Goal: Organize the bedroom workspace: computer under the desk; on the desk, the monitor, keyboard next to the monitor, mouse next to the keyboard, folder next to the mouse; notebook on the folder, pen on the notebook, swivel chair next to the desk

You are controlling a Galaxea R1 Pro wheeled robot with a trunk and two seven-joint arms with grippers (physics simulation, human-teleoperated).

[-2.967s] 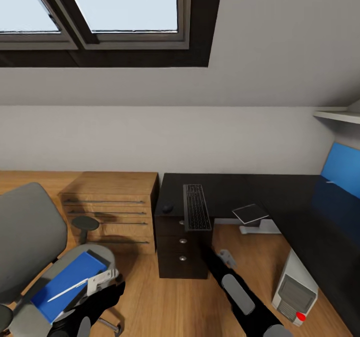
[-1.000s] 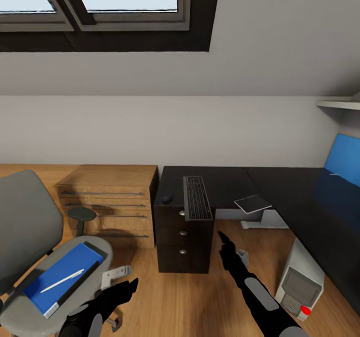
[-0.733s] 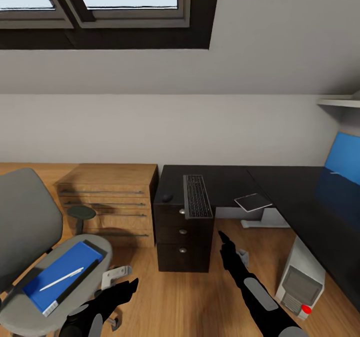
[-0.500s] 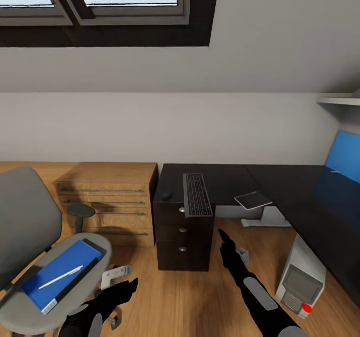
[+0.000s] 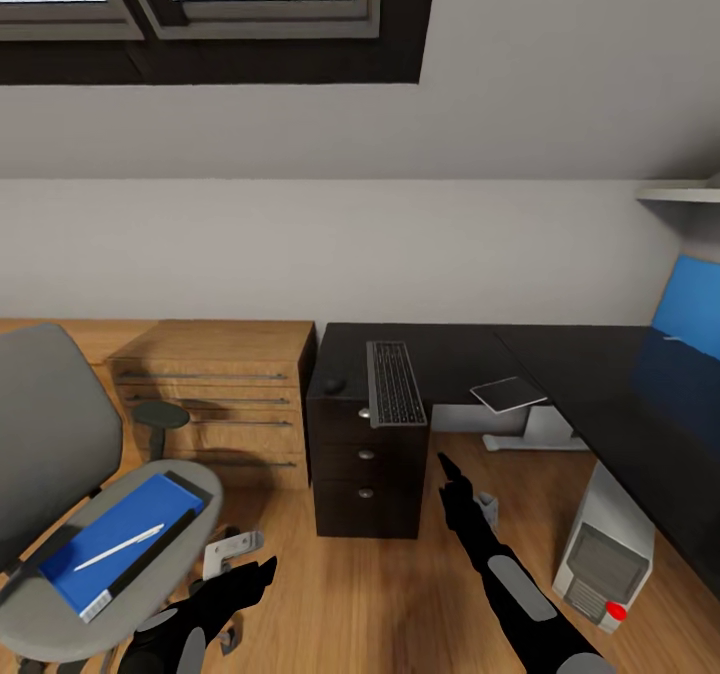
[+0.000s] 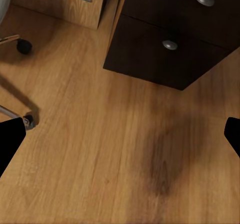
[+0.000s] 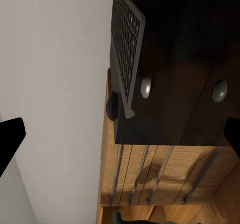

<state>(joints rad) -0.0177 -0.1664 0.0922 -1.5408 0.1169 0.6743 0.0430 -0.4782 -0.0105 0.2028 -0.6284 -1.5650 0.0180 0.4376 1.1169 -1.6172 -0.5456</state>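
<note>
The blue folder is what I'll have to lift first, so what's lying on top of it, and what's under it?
On the folder lies the white pen. Under it is the swivel chair's grey seat. Anything between folder and seat is hidden.

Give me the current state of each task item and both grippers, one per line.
folder: flat on the swivel chair seat
pen: lying on the folder
keyboard: on the desk, near end overhanging the edge
mouse: on the desk, beside the keyboard
notebook: on the desk edge
computer: on the floor under the desk
left gripper: open, empty
right gripper: open, empty
</note>
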